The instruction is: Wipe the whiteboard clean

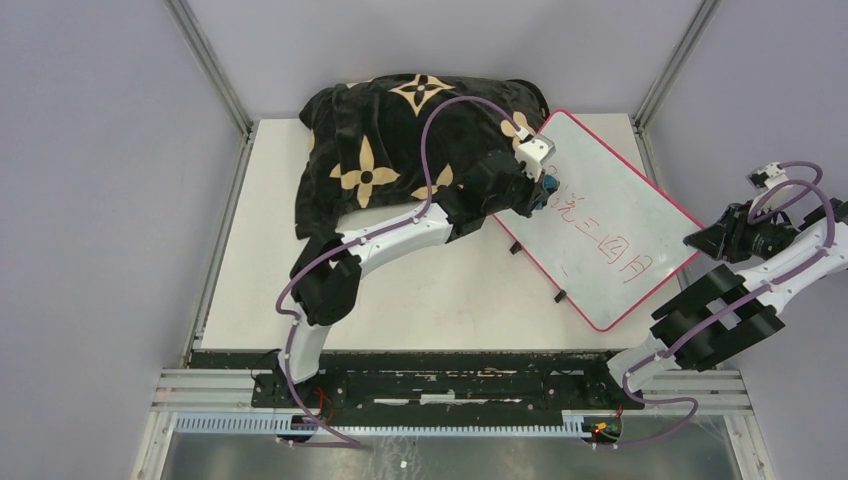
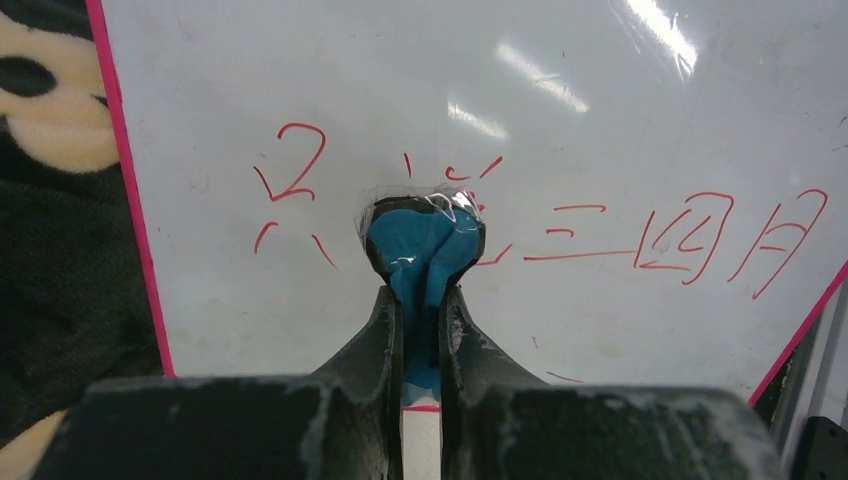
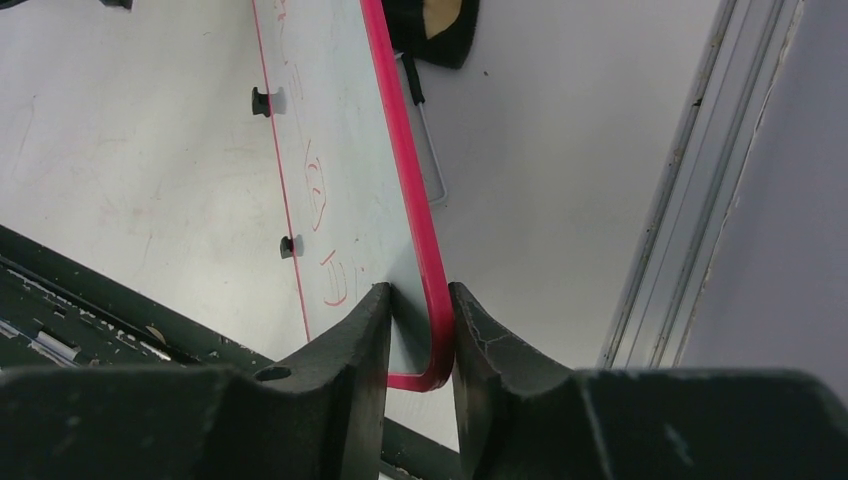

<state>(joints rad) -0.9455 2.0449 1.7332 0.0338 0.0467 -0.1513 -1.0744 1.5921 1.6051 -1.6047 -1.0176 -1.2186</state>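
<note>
The whiteboard (image 1: pixel 610 225) lies tilted at the table's right, white with a red-pink rim and red handwritten marks (image 1: pixel 600 238). My left gripper (image 1: pixel 543 190) is shut on a blue eraser (image 2: pixel 425 245) and presses it on the board among the marks near its left end (image 2: pixel 290 190). My right gripper (image 1: pixel 700 240) is closing on the board's right corner; in the right wrist view the rim (image 3: pixel 420 260) sits between the fingers (image 3: pixel 365 330). More red marks (image 2: pixel 690 235) run to the right of the eraser.
A black pillow with tan flowers (image 1: pixel 400 150) lies at the back, under the board's left edge. Metal frame posts (image 1: pixel 665 70) stand at the back corners. A black rail (image 1: pixel 440 385) runs along the near edge.
</note>
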